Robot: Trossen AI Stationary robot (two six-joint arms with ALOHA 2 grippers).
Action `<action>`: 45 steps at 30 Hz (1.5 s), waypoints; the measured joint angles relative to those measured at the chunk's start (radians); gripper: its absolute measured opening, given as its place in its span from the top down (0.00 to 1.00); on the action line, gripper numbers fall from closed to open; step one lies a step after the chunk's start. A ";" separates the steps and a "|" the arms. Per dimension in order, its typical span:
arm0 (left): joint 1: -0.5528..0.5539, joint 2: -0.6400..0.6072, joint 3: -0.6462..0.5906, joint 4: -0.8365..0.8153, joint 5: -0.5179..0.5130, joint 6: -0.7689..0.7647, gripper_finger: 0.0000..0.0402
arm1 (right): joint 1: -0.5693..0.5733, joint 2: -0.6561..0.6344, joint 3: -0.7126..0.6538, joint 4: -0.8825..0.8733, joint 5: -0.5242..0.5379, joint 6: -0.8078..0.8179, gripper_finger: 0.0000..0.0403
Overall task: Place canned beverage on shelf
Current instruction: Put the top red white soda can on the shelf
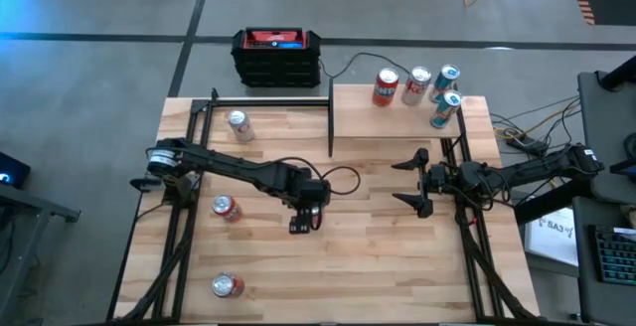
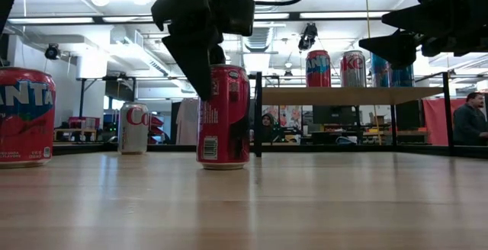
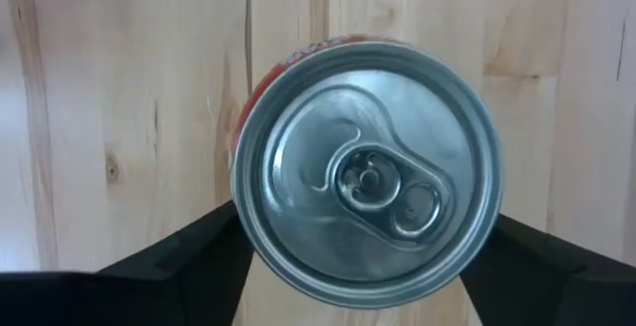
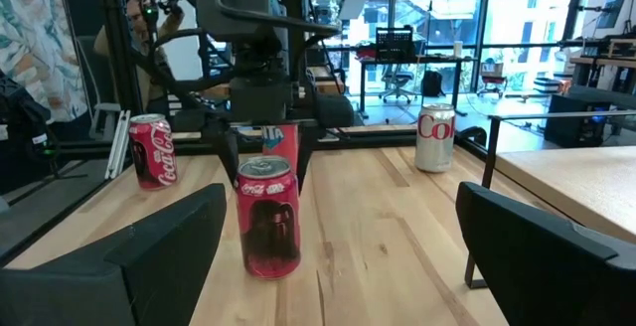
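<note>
From above, the left gripper (image 1: 301, 225) is seen mid-table, the right gripper (image 1: 409, 180) spread wide below the shelf (image 1: 397, 122). Low down, a red can (image 2: 223, 116) stands upright. At the left wrist, its fingers (image 3: 189, 256) flank the can — contact cannot be told.

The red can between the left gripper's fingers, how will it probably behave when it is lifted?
The red can stands upright on the table, tall and narrow, so a sideways nudge may tip it. Its smooth round wall could slip or roll. The left gripper flanks it from both sides below the unopened lid, which probably keeps it steady.
</note>
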 joint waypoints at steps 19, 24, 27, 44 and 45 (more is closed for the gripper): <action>0.001 0.000 0.000 0.069 0.012 0.073 0.16 | 0.000 0.000 0.000 0.000 0.000 0.000 0.05; 0.001 0.000 0.000 0.068 0.013 0.104 0.19 | 0.000 0.000 0.000 0.000 0.000 0.000 0.05; 0.002 0.000 0.000 0.069 0.015 0.128 0.25 | 0.000 0.000 0.000 0.000 0.000 0.000 0.05; 0.009 -0.004 0.002 0.014 0.060 0.751 0.29 | 0.000 0.000 0.000 0.000 0.000 0.000 0.05; 0.014 -0.004 0.003 0.012 0.061 0.796 0.29 | 0.000 0.000 0.000 0.000 0.000 0.000 0.05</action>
